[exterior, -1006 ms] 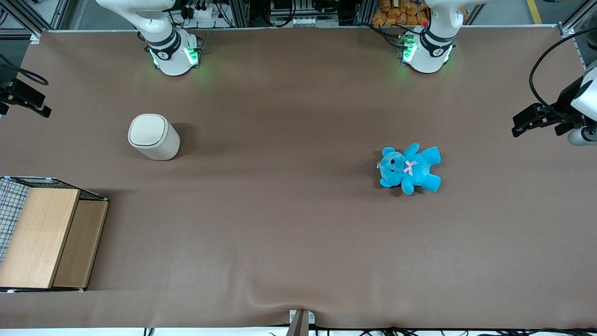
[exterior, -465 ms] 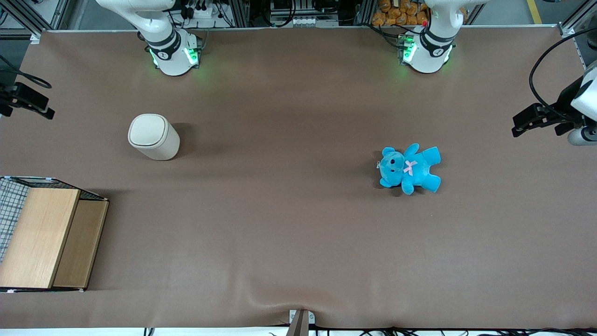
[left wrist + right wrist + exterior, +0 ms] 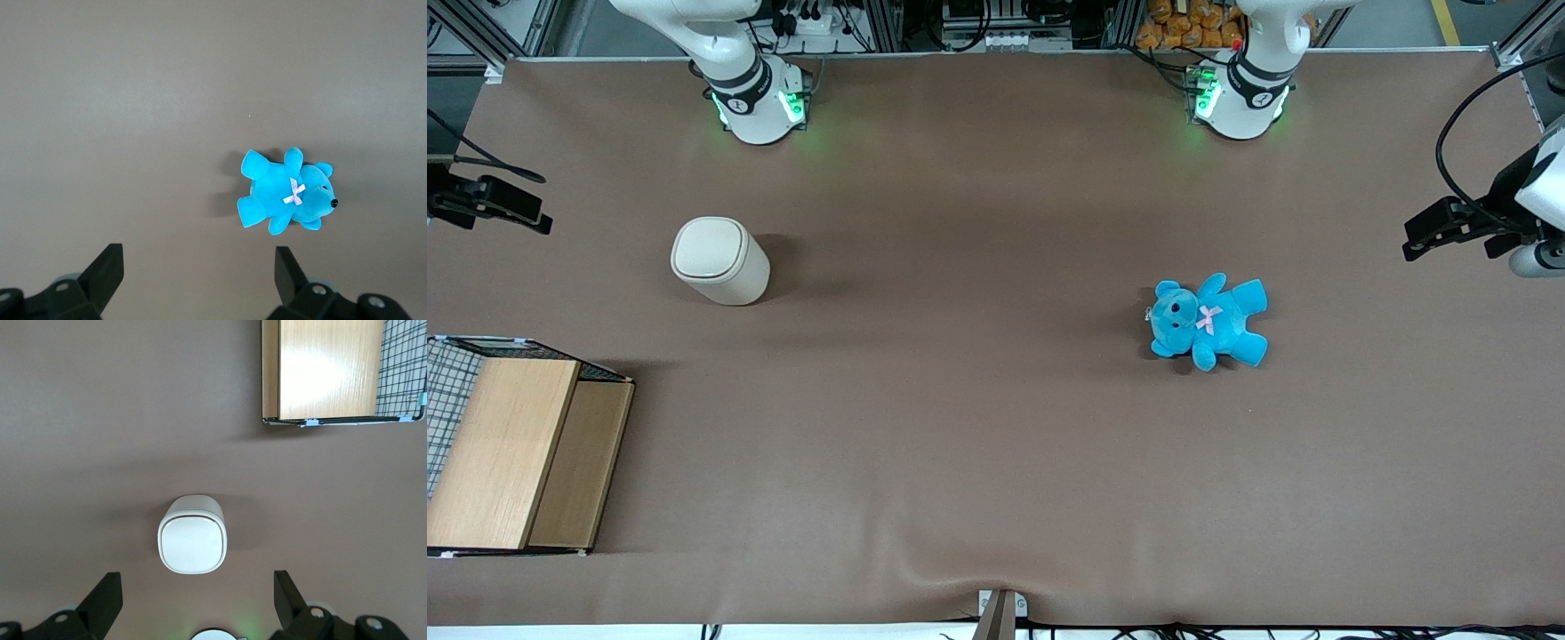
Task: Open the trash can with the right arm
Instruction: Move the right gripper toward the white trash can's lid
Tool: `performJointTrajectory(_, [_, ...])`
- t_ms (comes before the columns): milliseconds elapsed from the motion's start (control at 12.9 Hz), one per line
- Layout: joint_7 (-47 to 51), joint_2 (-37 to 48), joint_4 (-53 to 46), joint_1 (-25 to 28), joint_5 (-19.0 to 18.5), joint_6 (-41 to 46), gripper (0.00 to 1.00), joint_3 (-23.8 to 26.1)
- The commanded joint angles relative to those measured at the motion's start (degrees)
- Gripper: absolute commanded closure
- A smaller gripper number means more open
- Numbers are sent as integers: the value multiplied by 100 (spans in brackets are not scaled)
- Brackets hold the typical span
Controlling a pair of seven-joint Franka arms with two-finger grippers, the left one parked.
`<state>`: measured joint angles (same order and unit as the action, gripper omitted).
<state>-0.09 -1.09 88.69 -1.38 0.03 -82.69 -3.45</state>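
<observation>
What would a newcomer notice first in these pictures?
Probably the bright blue teddy bear, lying on the brown table toward the parked arm's end. Next, the closed cream trash can toward the working arm's end, with the open gripper high above it.

A robotics lab: two white arm bases [image 3: 758, 105] with green status lights are bolted at the far edge of a brown-covered table [image 3: 996, 444], with aluminium framing [image 3: 876, 22], cable bundles and power strips [image 3: 818, 20] crowding the space past that edge
</observation>
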Motion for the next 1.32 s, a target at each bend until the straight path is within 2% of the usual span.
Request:
performJointTrajectory(0, [-26,-216,33,-91,102,16,13,73])
performJointTrajectory(232, [-26,-208,271,-73,111,-37,68,81])
performJointTrajectory(387, [-26,-164,525,-73,111,-151,96,73])
performJointTrajectory(465, [-26,-120,614,-73,111,-151,100,72])
performJointTrajectory(697, [-35,37,886,-65,111,-256,100,81])
performJointTrajectory(1239, [-299,767,2590,-117,181,-1380,100,29])
